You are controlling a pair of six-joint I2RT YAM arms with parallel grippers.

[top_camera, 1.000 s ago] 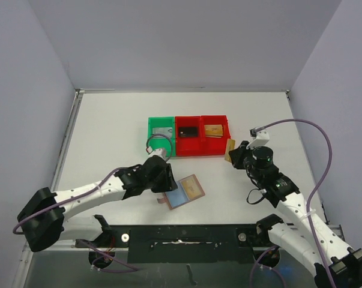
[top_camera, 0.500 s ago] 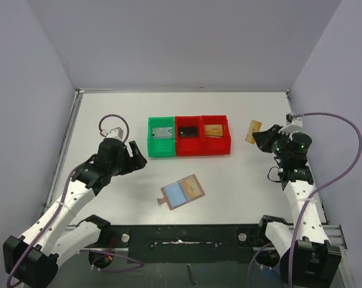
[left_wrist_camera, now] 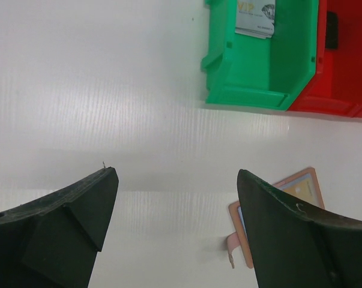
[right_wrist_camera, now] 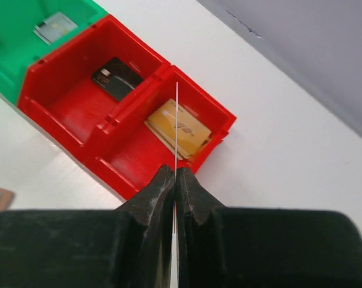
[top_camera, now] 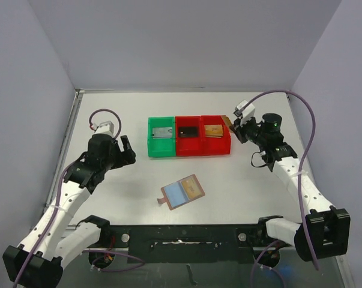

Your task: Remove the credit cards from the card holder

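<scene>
the card holder [top_camera: 182, 192] lies open near the middle of the tabletop's near edge. the left end effector [top_camera: 128, 155] gapes wide and empty. the right end effector [right_wrist_camera: 175, 174] pinches a card [right_wrist_camera: 176, 114] over the rightmost red bin [right_wrist_camera: 114, 171].

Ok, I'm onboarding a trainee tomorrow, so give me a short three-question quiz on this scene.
1. True or false: the right tool is shut on a thin card, while the left tool stands open and empty.
2. The VIP card in the green bin is mostly: A black, B gold, C silver-grey.
3. Fill in: the card holder lies ___, its blue lining showing.

Key: 1 true; 2 C; 3 open.
</scene>
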